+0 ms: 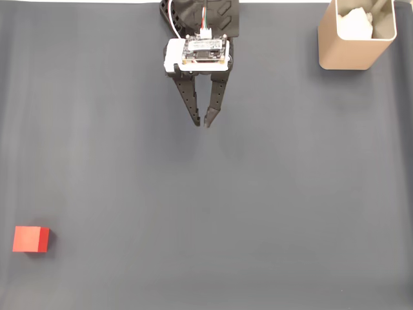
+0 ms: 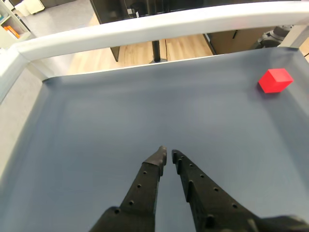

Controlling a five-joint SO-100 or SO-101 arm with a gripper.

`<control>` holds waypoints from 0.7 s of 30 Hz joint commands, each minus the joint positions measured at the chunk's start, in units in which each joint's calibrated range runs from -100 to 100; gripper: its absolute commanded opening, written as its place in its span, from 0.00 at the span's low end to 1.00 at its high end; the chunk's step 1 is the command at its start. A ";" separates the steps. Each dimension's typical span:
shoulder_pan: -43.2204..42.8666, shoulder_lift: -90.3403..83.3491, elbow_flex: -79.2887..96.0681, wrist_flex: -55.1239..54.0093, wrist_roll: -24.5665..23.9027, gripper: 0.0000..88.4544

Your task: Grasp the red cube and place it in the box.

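The red cube (image 1: 31, 239) lies on the dark grey mat near the bottom left corner of the fixed view; in the wrist view the red cube (image 2: 275, 80) sits far off at the upper right. The tan box (image 1: 355, 35) stands at the top right corner of the fixed view, with something white and crumpled inside. My gripper (image 1: 202, 123) hangs near the top centre, far from both; its black fingers nearly meet at the tips with nothing between them. In the wrist view the gripper (image 2: 168, 156) points over bare mat.
A dark grey mat (image 1: 258, 213) covers the whole table. In the wrist view a white raised rim (image 2: 145, 29) borders the mat's far edge, with wooden floor and furniture legs beyond it.
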 commanded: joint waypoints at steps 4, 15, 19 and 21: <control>2.59 12.50 -17.87 2.39 0.88 0.00; 9.76 32.18 -40.32 8.29 2.00 0.01; 12.60 39.45 -49.72 10.34 2.30 0.01; 13.95 42.92 -54.28 11.57 2.44 0.01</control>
